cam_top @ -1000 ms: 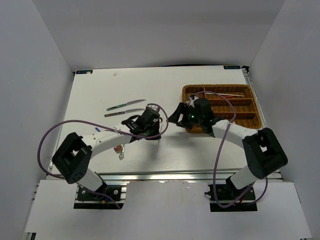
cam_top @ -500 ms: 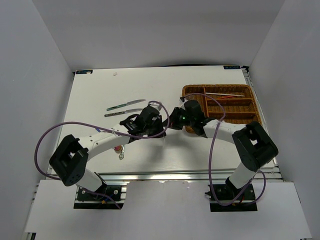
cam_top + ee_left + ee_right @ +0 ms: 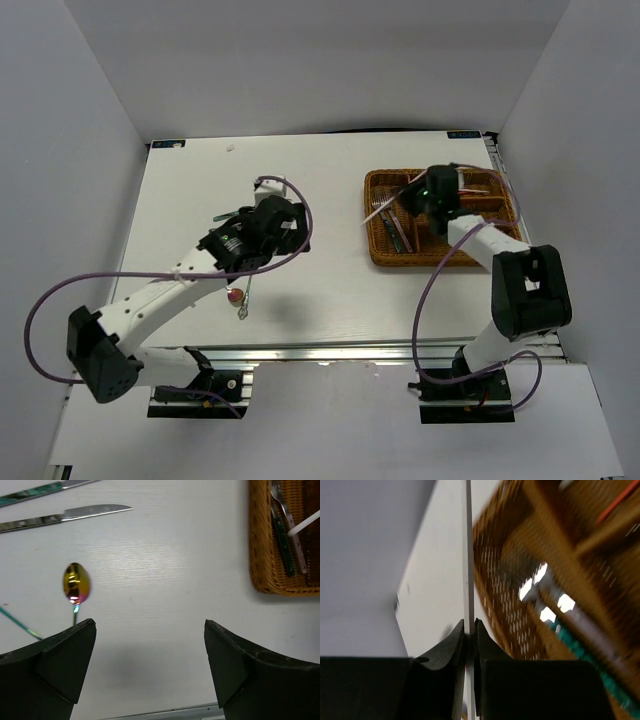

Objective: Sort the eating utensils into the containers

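Grips a thin white stick (image 3: 468, 555), maybe a chopstick, in the right pincer (image 3: 469, 626) over the brown tray (image 3: 260, 540). Holds the left pincer (image 3: 150, 666) wide near a gold spoon (image 3: 76, 582).

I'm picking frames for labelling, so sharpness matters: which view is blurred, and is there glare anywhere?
Right wrist: the wicker tray is smeared by motion blur, while the right gripper and the white chopstick it pinches are sharp. Left wrist: crisp, a bright highlight on the spoon, the open left gripper dark. Top external: sharp, evenly lit, soft shadows.
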`<state>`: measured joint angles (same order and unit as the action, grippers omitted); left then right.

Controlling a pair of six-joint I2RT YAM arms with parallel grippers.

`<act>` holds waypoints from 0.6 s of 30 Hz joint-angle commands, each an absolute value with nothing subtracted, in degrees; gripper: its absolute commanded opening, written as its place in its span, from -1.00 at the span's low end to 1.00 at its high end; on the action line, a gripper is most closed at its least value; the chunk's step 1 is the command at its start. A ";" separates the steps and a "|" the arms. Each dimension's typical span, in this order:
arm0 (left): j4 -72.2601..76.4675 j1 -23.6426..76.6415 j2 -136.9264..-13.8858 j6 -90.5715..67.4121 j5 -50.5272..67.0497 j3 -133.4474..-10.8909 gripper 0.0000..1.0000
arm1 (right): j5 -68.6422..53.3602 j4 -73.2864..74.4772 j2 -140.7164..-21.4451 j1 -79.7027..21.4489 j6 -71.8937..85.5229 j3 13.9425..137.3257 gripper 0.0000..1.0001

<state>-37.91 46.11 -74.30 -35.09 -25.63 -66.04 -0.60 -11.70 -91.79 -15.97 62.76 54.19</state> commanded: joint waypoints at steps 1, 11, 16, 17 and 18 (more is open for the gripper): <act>-45.52 45.79 -69.62 -33.14 -34.98 -66.45 0.96 | 13.52 -3.54 -94.64 -9.25 71.18 62.12 -1.00; -42.45 45.62 -64.86 -32.08 -31.73 -59.50 0.96 | 12.48 8.08 -113.98 4.13 72.69 87.35 -1.00; -42.89 45.62 -67.14 -31.55 -31.73 -61.43 0.96 | 11.96 9.23 -118.47 5.27 71.28 90.61 -0.97; -42.80 45.62 -67.50 -31.29 -31.64 -61.52 0.96 | 11.61 9.05 -119.00 5.53 71.45 90.44 -0.87; -42.63 45.62 -67.67 -31.12 -31.29 -61.52 0.96 | 10.73 7.92 -119.09 5.71 71.46 90.18 -0.76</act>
